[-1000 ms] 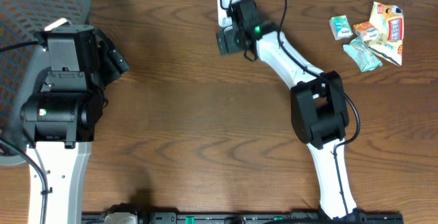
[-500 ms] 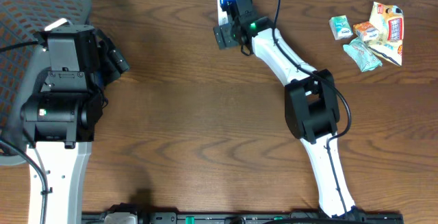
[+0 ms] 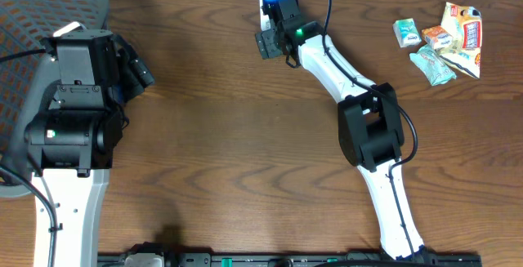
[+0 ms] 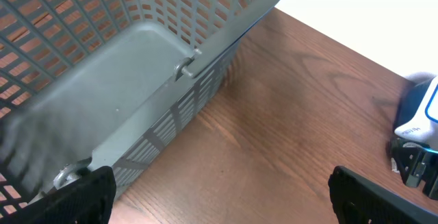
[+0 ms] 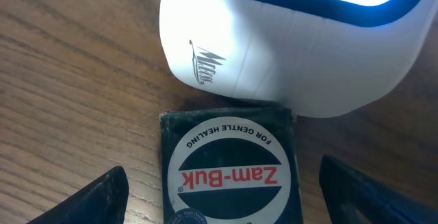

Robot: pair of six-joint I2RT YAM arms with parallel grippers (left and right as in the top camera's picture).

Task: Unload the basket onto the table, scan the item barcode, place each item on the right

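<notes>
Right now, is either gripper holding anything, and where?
Nothing is held. The right gripper stands open around the dark box, touching neither side; the left gripper is open and empty.

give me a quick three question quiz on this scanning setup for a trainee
1. True or false: the right gripper is clamped on the Zam-Buk tin.
2. What lies directly beyond the tin? A) white scanner B) a mug C) a keyboard
3. Fill in: the left gripper, open, hangs beside the grey ____.
Key: 1 false, its jaws stand apart either side; 2 A; 3 basket.
</notes>
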